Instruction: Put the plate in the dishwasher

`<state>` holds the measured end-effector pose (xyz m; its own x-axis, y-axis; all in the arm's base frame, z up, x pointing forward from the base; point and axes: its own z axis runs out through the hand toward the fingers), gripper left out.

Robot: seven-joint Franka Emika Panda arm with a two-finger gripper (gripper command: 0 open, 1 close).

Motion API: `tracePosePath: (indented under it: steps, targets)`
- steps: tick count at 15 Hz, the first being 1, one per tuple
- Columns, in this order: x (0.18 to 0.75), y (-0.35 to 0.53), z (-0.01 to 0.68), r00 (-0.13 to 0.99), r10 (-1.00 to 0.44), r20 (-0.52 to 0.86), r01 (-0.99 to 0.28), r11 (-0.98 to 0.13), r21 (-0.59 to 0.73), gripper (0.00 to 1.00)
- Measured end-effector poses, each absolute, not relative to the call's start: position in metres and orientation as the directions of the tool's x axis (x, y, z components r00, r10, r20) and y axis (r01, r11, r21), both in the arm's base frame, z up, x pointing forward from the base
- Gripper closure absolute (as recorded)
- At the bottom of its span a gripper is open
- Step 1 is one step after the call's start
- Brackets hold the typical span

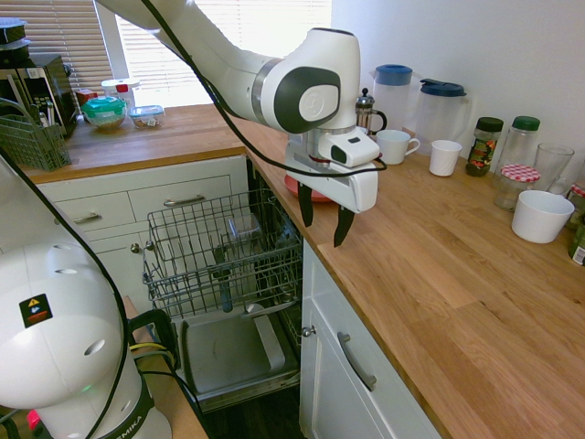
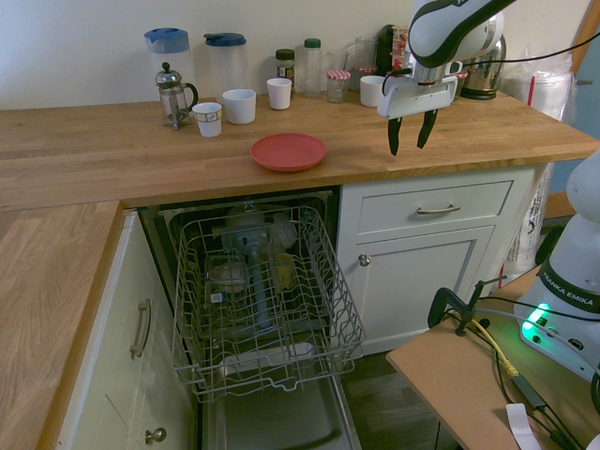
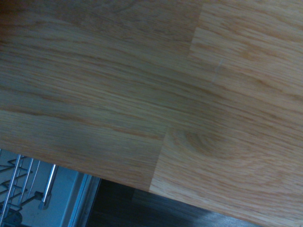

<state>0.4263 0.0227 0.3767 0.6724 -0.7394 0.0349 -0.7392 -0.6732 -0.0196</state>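
Dishwasher open under the counter's front edge, rack pulled out. Plate flat on the counter near that edge, above it. My gripper hangs beside the plate, apart, jaws fully spread, empty.

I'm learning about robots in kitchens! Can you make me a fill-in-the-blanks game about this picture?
1. The plate lying on the countertop is coloured ____.
2. The end effector hangs above the countertop with its fingers ____.
3. The dishwasher rack is pulled ____.
4. The pitchers by the wall have ____ lids.

Missing words: red; open; out; blue
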Motion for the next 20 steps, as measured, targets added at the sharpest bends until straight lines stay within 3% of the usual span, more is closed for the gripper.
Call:
tracePosePath:
  steps: [5,10,15,20]
  targets:
    - [0.435,0.032,0.387,0.673,-0.735,0.079,-0.732,-0.678,-0.069,0.00]
    - [0.480,0.078,0.429,0.715,-0.691,0.106,-0.670,-0.721,-0.179,0.00]
    - [0.547,0.110,0.409,0.783,-0.621,0.031,-0.599,-0.767,-0.230,0.00]
    - [0.592,0.117,0.387,0.768,-0.637,-0.072,-0.629,-0.727,-0.277,0.00]
